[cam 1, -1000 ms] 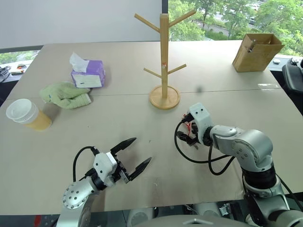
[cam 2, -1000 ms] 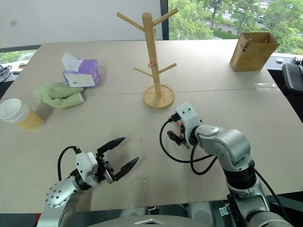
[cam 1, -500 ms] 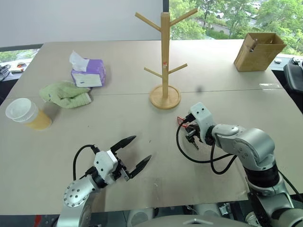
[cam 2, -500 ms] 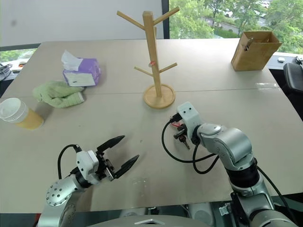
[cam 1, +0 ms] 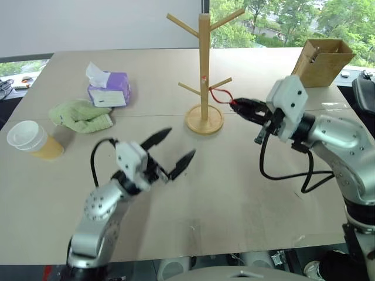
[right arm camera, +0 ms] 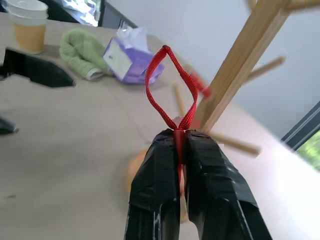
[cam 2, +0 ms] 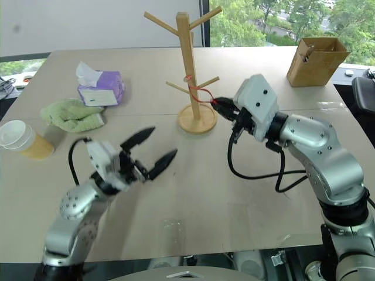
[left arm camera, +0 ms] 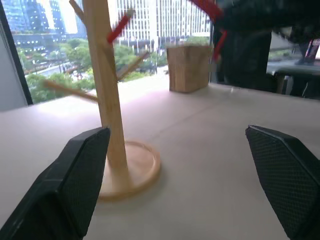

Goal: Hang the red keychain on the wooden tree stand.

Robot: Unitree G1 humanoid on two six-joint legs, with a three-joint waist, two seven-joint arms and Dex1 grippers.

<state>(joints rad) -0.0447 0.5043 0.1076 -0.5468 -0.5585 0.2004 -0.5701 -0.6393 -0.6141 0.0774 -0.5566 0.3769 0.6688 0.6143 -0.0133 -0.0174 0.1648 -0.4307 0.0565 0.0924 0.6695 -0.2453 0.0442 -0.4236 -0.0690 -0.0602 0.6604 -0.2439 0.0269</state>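
Observation:
The wooden tree stand (cam 1: 203, 64) rises from its round base at the table's middle back. My right gripper (cam 1: 237, 105) hangs in the air just right of the pole, pointing at it, shut on the red keychain (cam 1: 220, 93). The thin red loop (right arm camera: 170, 85) sticks out past the fingertips (right arm camera: 165, 142), close by the stand's lower right peg (cam 1: 221, 84); I cannot tell whether it touches. My left gripper (cam 1: 179, 143) is raised over the table's front left, open with nothing in it, facing the stand (left arm camera: 107, 100).
A brown wooden box (cam 1: 322, 61) stands at the back right. On the left are a purple tissue pack (cam 1: 109, 91), a green cloth (cam 1: 82, 116) and a lidded cup of orange drink (cam 1: 29, 140). The table (cam 1: 246, 193) has bare room in front of the stand.
My right gripper rose from the table toward the stand's lower peg and is now closed on the keychain. The left gripper rose off the table, still open.

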